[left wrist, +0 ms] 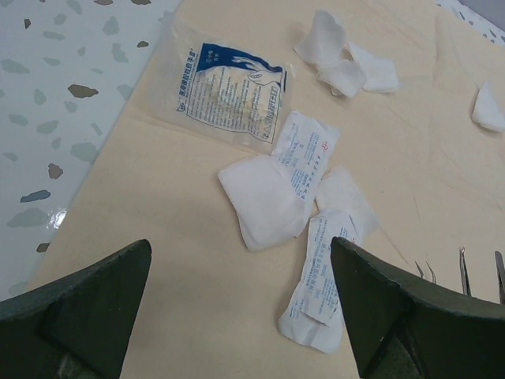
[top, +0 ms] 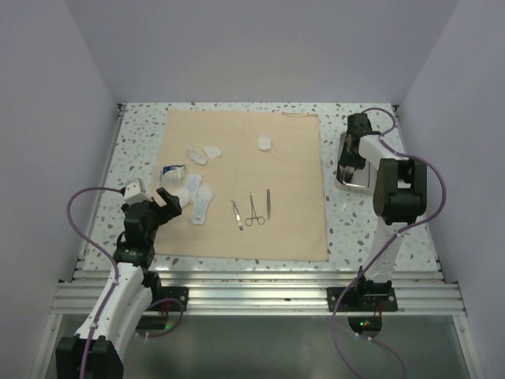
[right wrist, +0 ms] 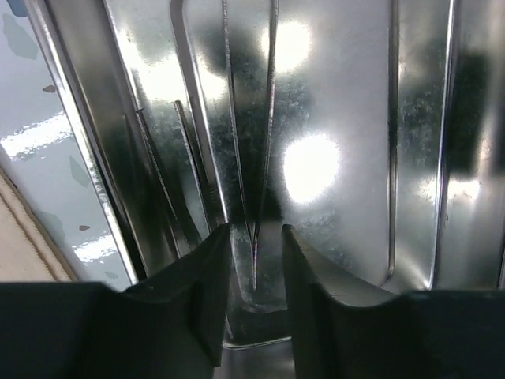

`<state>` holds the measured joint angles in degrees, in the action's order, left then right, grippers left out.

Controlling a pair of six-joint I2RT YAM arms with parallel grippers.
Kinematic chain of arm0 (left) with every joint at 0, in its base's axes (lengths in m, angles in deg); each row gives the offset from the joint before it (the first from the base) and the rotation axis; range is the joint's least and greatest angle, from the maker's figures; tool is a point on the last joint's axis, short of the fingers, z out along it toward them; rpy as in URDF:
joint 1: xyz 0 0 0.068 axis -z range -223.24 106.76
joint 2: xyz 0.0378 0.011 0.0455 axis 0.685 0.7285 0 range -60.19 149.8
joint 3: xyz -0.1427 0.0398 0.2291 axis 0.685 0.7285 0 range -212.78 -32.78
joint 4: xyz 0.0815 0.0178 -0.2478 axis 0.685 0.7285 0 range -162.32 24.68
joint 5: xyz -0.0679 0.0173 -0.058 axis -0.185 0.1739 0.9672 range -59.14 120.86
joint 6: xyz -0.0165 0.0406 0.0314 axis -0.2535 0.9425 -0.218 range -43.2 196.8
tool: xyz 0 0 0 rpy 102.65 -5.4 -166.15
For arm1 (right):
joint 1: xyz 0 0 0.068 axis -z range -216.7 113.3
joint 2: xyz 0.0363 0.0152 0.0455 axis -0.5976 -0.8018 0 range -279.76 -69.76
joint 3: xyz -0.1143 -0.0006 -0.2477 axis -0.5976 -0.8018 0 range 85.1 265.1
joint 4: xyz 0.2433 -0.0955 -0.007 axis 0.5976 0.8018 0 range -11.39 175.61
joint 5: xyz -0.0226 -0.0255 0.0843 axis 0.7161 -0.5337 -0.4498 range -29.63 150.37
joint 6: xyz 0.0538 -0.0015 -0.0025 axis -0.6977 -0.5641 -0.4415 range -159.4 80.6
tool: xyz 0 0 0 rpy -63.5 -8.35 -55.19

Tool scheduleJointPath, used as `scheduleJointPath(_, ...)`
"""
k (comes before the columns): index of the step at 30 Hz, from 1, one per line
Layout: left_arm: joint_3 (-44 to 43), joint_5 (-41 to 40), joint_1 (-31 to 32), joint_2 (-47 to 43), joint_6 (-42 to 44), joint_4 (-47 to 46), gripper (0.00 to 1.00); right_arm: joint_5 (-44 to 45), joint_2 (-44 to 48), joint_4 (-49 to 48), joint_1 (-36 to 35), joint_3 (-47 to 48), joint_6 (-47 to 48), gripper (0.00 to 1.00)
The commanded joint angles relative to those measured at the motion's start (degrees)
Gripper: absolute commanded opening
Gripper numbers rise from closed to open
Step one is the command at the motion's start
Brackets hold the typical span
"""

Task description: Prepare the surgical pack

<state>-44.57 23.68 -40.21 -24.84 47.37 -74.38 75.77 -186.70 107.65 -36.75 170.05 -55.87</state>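
Note:
The beige cloth [top: 292, 229] lies flat on the table. Several white gauze packets [top: 201, 204] and a blue-printed packet [top: 172, 171] lie on its left part. Three slim metal instruments [top: 253, 212] lie near its middle. My left gripper [top: 166, 199] is open and empty above the cloth's left edge. In the left wrist view [left wrist: 241, 245] it is just short of a gauze pad [left wrist: 264, 201] and a packet [left wrist: 319, 276]. My right gripper [top: 347, 162] reaches into the steel tray [top: 353, 183]. Its jaws [right wrist: 256, 233] stand narrowly apart around the tip of metal tweezers [right wrist: 248, 118] lying in the tray [right wrist: 355, 118].
Speckled tabletop [top: 138, 142] borders the cloth on the left and right. Grey walls enclose the far end and both sides. More gauze pieces [top: 264, 143] lie near the cloth's far edge. A metal rail [top: 260, 296] runs along the near edge.

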Motion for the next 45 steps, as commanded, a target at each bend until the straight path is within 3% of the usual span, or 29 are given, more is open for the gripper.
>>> scheduleJointPath(1, -2.0, 0.6, -0.2, 0.0, 0.0, -2.3, 1.00, 1.9, 6.4, 0.6, -0.9, -1.0, -0.8, 0.43)
scheduleJointPath(5, -2.0, 0.6, -0.2, 0.1, 0.0, -2.3, 1.00, 5.1, 19.4, 1.1, -7.3, -5.1, 0.9, 0.49)
scheduleJointPath(11, -2.1, 0.6, -0.1, 0.2, 0.0, -2.4, 1.00, 0.2, 25.9, 3.8, -20.8, -10.8, -2.0, 0.52)
scheduleJointPath(17, -2.0, 0.5, -0.2, 0.1, 0.0, -2.3, 1.00, 1.9, 23.4, 4.4, -35.8, -13.8, -9.6, 0.51)
scheduleJointPath(23, -2.0, 0.5, -0.2, 0.0, 0.0, -2.2, 1.00, 3.3, 14.2, 2.3, -43.4, -13.8, -15.1, 0.51)
scheduleJointPath(31, -2.0, 0.6, -0.1, -0.3, 0.0, -2.2, 1.00, 2.1, 9.1, -1.4, -44.9, -14.4, -17.2, 0.50)
scheduleJointPath(41, -2.1, 0.5, -0.2, -0.1, 0.0, -2.0, 1.00, 3.1, 12.4, -1.9, -44.3, -16.5, -17.1, 0.21)
scheduleJointPath(45, -2.1, 0.5, -0.1, -0.1, 0.0, -2.0, 1.00, 1.0, 17.0, -0.8, -40.4, -17.0, -14.6, 0.18)
